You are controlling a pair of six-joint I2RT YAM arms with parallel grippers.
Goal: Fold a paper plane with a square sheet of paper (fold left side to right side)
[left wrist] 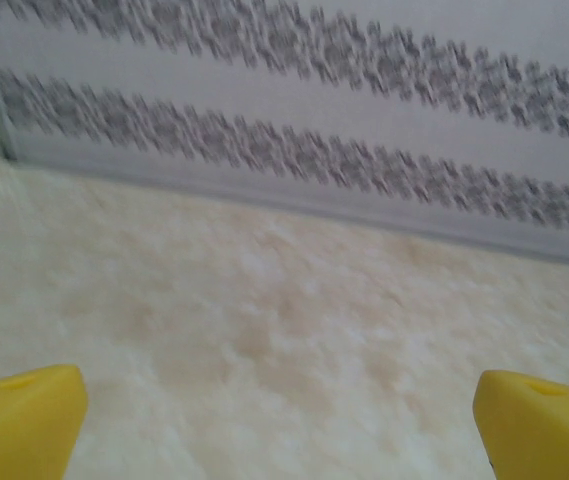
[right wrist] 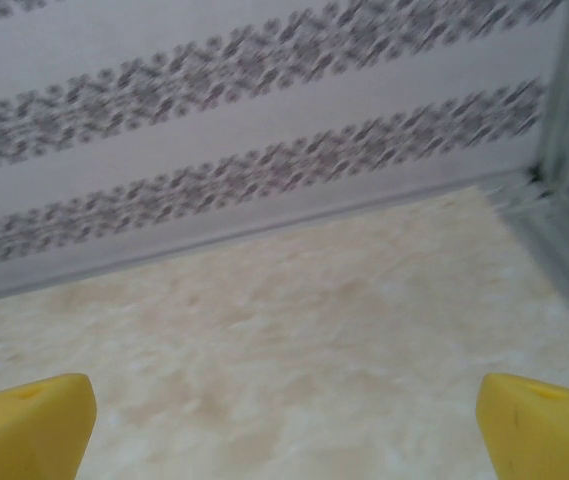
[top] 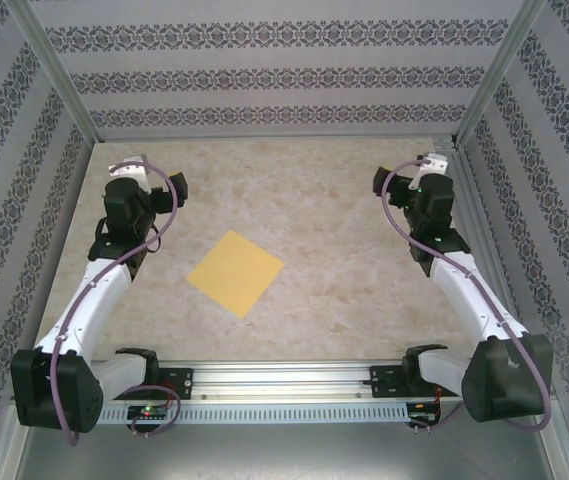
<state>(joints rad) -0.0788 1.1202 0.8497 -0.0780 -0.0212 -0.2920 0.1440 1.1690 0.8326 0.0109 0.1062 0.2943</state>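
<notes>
Top view: the square sheet of paper [top: 235, 272] lies flat and unfolded on the tabletop [top: 334, 240], turned corner-on like a diamond, with no long axis to favour. The left hand [top: 127, 168] sits beyond the sheet and to its left. The right hand [top: 432, 162] sits beyond it to the right and farther off, so the left is nearer. Both point away from the sheet.

Left wrist view: the yellow fingertips [left wrist: 19, 420] are spread wide with nothing between them. The wall [left wrist: 284, 90] ahead is blurred.

Right wrist view: the fingertips [right wrist: 24, 425] are equally wide and hold nothing, with bare tabletop ahead.
</notes>
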